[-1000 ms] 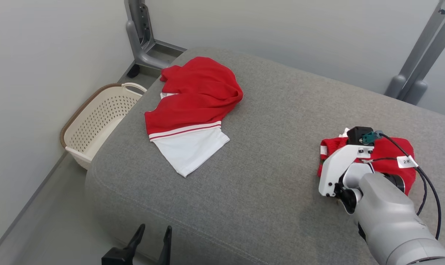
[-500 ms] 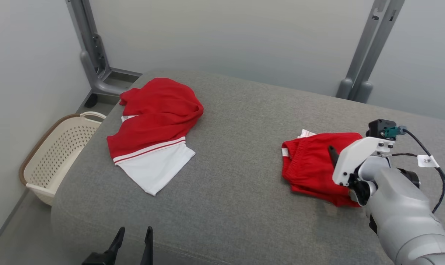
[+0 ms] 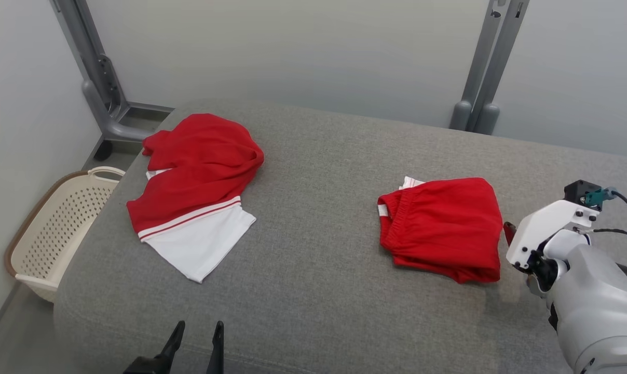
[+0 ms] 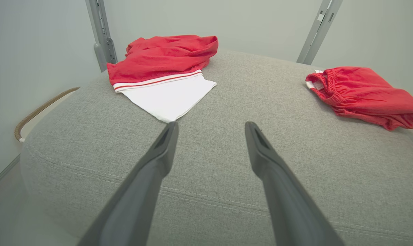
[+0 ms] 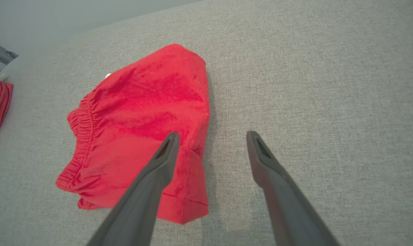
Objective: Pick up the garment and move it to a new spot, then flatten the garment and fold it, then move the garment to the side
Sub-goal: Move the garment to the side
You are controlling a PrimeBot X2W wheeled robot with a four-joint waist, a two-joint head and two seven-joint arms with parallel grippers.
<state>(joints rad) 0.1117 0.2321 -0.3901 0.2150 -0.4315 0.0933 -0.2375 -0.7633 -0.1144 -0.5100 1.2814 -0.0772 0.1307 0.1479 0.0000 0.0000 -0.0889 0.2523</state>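
**A:** Start nearest. Why does the left gripper [image 4: 211,124] sit at the near edge of the grey woven-fabric cushion [image 3: 318,270]?

**B:** I'd say it is parked. Its two dark fingers stand apart with nothing between them, low and clear of both cloths, so the working space is open.

**A:** And the right gripper [image 5: 213,134]?

**B:** Also spread wide and gripping nothing. It hangs just beside the right edge of the folded red shorts with the gathered elastic waistband [image 3: 443,226]. Whether a fingertip brushes the cloth, I cannot tell.

**A:** So where is the garment?

**B:** It lies free on the right part of the cushion, folded into a compact block with its waistband facing left. That reads as the set-aside spot, so the task looks about finished.

**A:** Further back?

**B:** A crumpled red-and-white jersey top [image 3: 194,182] lies far left, well apart from the shorts and probably waiting its turn. A cream perforated plastic basket [image 3: 54,234] stands on the floor beyond the cushion's left edge.
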